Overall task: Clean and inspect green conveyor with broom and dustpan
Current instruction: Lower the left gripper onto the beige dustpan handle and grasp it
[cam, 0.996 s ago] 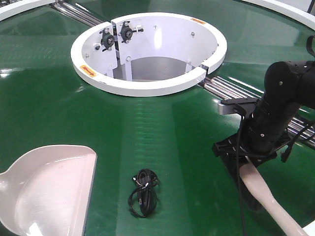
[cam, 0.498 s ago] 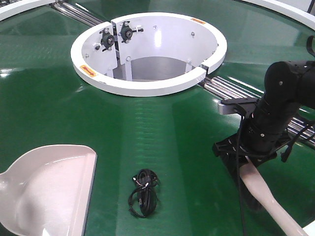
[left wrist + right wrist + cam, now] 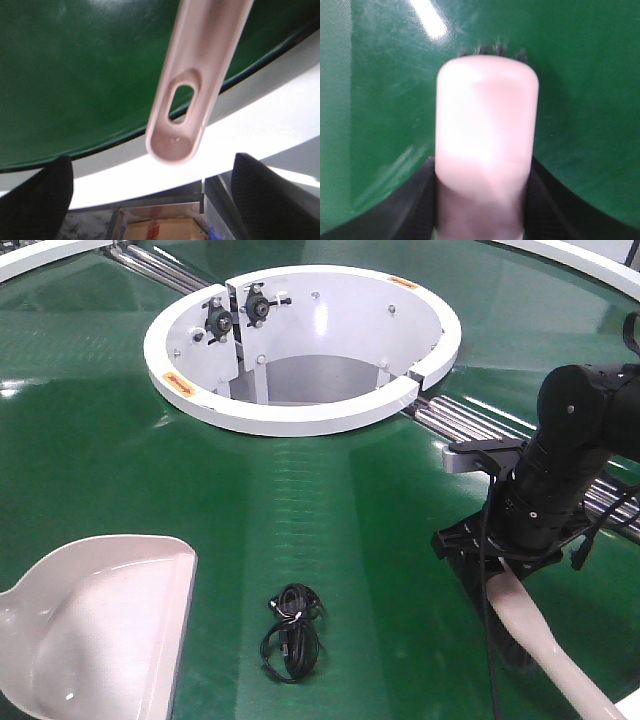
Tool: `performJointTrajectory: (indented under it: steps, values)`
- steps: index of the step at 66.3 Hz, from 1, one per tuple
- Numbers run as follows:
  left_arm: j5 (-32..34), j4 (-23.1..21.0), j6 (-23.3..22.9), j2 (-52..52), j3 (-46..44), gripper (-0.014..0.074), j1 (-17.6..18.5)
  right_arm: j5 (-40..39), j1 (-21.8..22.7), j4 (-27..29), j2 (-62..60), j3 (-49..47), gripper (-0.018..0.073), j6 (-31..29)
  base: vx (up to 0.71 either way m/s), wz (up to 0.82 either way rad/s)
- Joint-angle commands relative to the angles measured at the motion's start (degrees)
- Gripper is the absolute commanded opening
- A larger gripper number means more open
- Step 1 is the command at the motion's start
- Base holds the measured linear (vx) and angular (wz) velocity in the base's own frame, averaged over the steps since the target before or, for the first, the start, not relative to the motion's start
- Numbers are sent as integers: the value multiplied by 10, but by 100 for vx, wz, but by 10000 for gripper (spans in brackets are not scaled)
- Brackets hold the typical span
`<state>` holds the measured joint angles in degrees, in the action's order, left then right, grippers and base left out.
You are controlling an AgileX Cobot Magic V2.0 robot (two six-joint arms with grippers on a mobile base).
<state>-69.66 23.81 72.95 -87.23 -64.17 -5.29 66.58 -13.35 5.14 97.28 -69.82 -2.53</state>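
There is one conveyor, one broom and one dustpan. The broom lies at the lower right of the front view. Its handle runs down toward the bottom right corner, and the right claw is closed around it. The right wrist view shows the pale broom clamped between two black fingers, with dark bristles peeking out past its far end against the belt. The dustpan rests on the belt at the lower left, its mouth toward the frame's middle. In the left wrist view, the dustpan's handle reaches down past the belt's edge. The left claw stands wide open with one finger in each lower corner, neither touching the handle.

One coiled black cable lies on the belt at bottom centre, between dustpan and broom and apart from both. One white hub sits at upper centre. It has two black knobs on its inner wall and two orange labels on its rim. Two seams show rollers, one right of the hub and one at the upper left.

The belt is glossy dark green and catches the lamps. A white border curves around its edge. Below that border, the left wrist view shows a cardboard box and a grey floor.

Broom and dustpan are smooth beige plastic. The dustpan handle is flat and round-ended, with an oval hole. The rollers are bare metal.
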Motion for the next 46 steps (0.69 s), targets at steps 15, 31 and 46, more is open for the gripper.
performJointTrajectory:
  steps: [15, 31, 46]
  values:
    - [-17, 2, -1, 2, -15, 589, -6, 0, 3, 5, -26, -14, -6, -6, 0, 0]
    - [-10, 2, 0, -35, -15, 589, -13, 0, 3, 5, -26, -14, -6, -6, 0, 0]
    - [-5, 3, 0, -57, -15, 580, -13, 0, 3, 5, -26, -14, -6, -6, 0, 0]
